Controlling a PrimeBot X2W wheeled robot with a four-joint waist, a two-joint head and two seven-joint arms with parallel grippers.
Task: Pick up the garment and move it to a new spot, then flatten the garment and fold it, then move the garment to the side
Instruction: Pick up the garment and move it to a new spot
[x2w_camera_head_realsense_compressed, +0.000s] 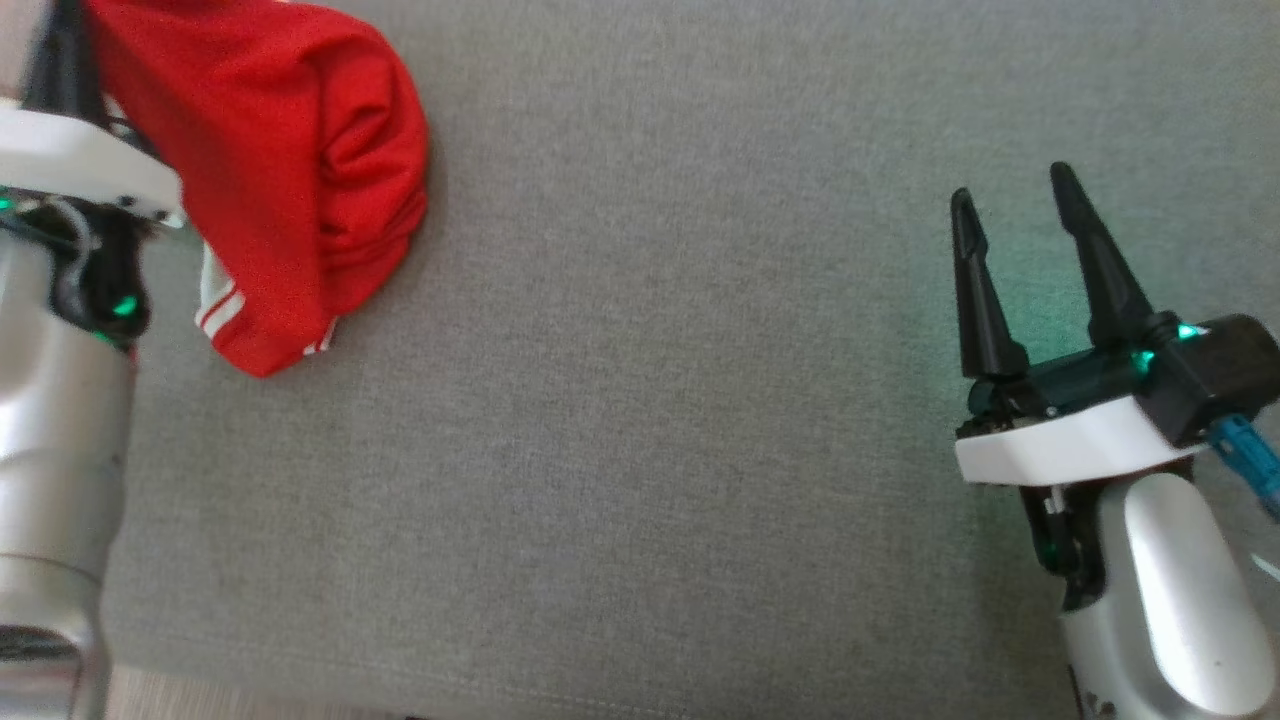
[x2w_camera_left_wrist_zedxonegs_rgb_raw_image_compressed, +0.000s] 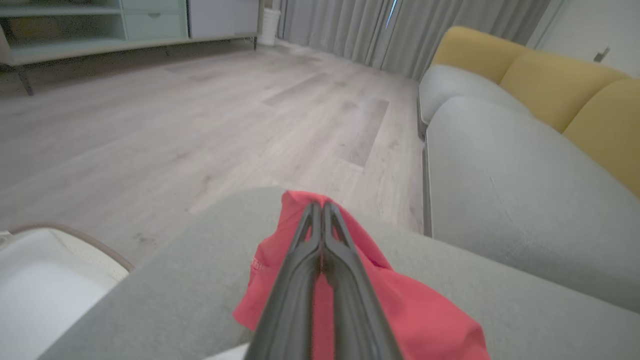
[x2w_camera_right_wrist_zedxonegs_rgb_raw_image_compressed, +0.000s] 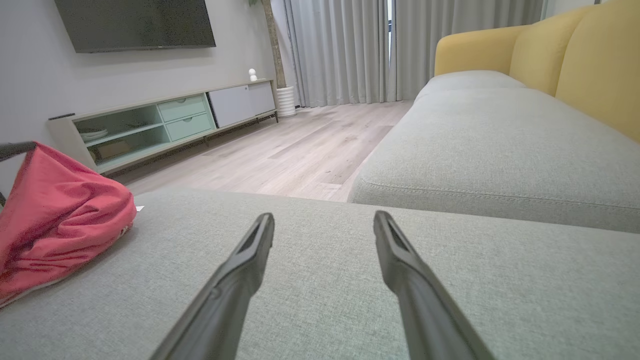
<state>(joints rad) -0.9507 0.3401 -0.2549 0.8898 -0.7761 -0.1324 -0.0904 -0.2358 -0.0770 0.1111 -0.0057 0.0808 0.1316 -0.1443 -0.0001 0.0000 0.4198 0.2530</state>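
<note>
Showing a two-armed robot at a grey woven-fabric seat cushion (x2w_camera_head_realsense_compressed: 650, 420).

Head view: the crumpled red jersey garment with white striped trim (x2w_camera_head_realsense_compressed: 290, 170) sits at 10 to 11 o'clock. Its lower bulk rests on the seat cushion, and its upper part is drawn up toward the frame's corner at 11 o'clock, beside the pale left forearm that runs along the edge from 7 to 10 o'clock. The right gripper (x2w_camera_head_realsense_compressed: 1010, 185) stands at 3 to 4 o'clock, well apart from the garment. Its two long dark fingers are spread wide with bare cushion between them, and nothing is held.

Left wrist view: the left gripper (x2w_camera_left_wrist_zedxonegs_rgb_raw_image_compressed: 322, 207) has its fingers pressed together along their length. The jaws are clamped on a raised fold of the garment, which peaks at the fingertips and drapes away toward 5 o'clock.

Right wrist view: the garment lies at 9 o'clock, with its top corner lifted against a dark finger at the frame's edge. Beyond the seat cushion are a pale wood-plank floor (x2w_camera_right_wrist_zedxonegs_rgb_raw_image_compressed: 310, 150) at 12 o'clock, a low cabinet with pale green shelves (x2w_camera_right_wrist_zedxonegs_rgb_raw_image_compressed: 165, 120) at 10 o'clock and a dark wall screen (x2w_camera_right_wrist_zedxonegs_rgb_raw_image_compressed: 135, 22) at 11 o'clock. Grey pleated curtains (x2w_camera_right_wrist_zedxonegs_rgb_raw_image_compressed: 340, 50) hang at 12 o'clock, and a yellow-backed sofa with grey seats (x2w_camera_right_wrist_zedxonegs_rgb_raw_image_compressed: 500, 130) is at 2 o'clock.
</note>
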